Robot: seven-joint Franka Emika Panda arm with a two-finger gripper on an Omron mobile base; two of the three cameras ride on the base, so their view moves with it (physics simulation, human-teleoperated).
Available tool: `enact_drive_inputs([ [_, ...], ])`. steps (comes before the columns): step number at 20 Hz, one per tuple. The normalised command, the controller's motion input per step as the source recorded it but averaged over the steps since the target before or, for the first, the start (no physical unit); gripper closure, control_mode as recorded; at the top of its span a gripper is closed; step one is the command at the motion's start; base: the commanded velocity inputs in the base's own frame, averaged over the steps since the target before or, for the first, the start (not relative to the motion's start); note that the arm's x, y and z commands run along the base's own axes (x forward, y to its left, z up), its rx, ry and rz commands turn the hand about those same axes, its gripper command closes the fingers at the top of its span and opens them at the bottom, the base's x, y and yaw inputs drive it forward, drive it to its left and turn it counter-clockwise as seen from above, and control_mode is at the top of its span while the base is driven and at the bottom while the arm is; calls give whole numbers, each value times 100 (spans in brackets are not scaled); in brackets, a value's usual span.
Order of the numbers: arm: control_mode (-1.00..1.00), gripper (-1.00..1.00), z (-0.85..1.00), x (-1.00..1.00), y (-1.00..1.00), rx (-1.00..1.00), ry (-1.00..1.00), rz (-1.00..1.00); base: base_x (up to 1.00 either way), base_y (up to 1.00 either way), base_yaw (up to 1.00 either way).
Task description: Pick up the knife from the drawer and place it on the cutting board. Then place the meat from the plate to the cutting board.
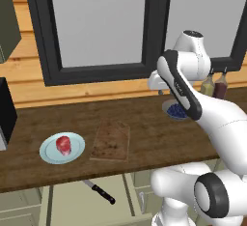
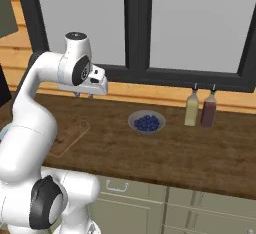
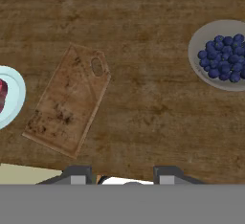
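Note:
The black-handled knife [image 1: 99, 191] lies diagonally in the open drawer [image 1: 72, 205] below the counter's front edge. On the counter, the pale blue plate [image 1: 48, 155] holds the red meat [image 1: 63, 144], and the wooden cutting board [image 1: 111, 140] lies bare just right of it. My gripper [image 2: 83, 94] hangs high over the counter, right of the board [image 3: 69, 101], pointing down. Its fingertips [image 3: 79, 175] stand wide apart, open with nothing between them. The plate [image 3: 12, 96] and meat [image 3: 2, 94] sit at the hand view's left edge.
A bowl of blueberries [image 2: 146, 122] sits on the counter right of the gripper. Two bottles [image 2: 192, 109] stand at the back under the window. A black appliance [image 1: 5, 109] is at the far left. Green cabinet drawers [image 2: 150, 198] run below the counter.

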Motion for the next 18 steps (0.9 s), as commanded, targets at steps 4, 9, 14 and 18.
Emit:
enact_drive_inputs([
  [4, 100, -100, 0, 0, 0, 0, 0, 0, 0, 0, 0],
  [9, 100, -100, 0, 0, 0, 0, 0, 0, 0, -8, 4],
  [14, 100, -100, 0, 0, 0, 0, 0, 0, -2, -31, 27],
  [18, 100, -100, 0, 0, 0, 0, 0, 0, 0, -33, 45],
])
